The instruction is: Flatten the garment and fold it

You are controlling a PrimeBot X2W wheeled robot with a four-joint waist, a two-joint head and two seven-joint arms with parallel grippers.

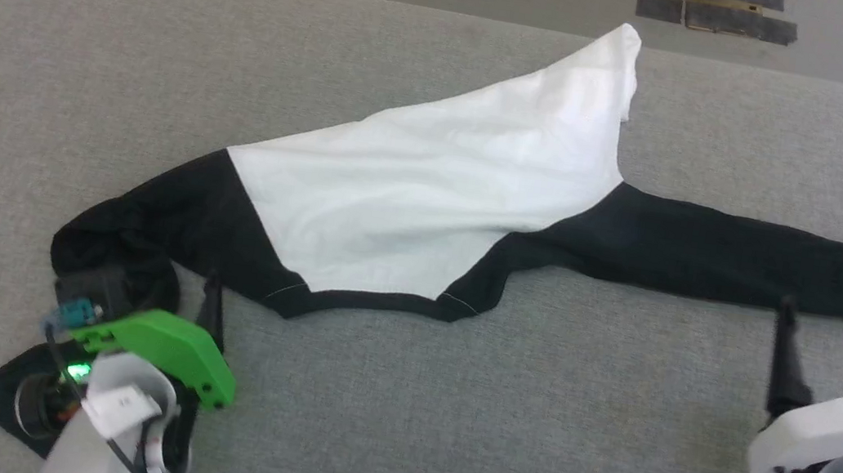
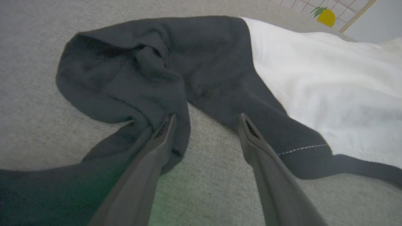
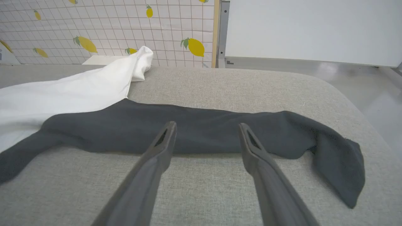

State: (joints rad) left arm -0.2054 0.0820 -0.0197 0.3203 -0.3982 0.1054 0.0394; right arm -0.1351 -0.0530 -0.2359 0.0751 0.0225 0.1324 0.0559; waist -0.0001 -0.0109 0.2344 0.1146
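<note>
Our left gripper (image 2: 207,117) and right gripper (image 3: 207,125) gape empty. We should pinch the soft white, black-sleeved cotton T-shirt (image 1: 427,196) at its bunched eight-o'clock sleeve (image 1: 134,229) (near the cuff), drawing outward.

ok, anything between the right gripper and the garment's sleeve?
Nothing. In the right wrist view, only the bare grey padded surface runs from the open right gripper to the black sleeve of the garment.

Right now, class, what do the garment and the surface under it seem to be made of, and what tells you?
The garment: soft matte cloth, likely cotton; it lies limp in folds, with a stitched hem. The surface: grey matte fabric covering, by its fine speckled weave; what lies beneath cannot be told.
</note>
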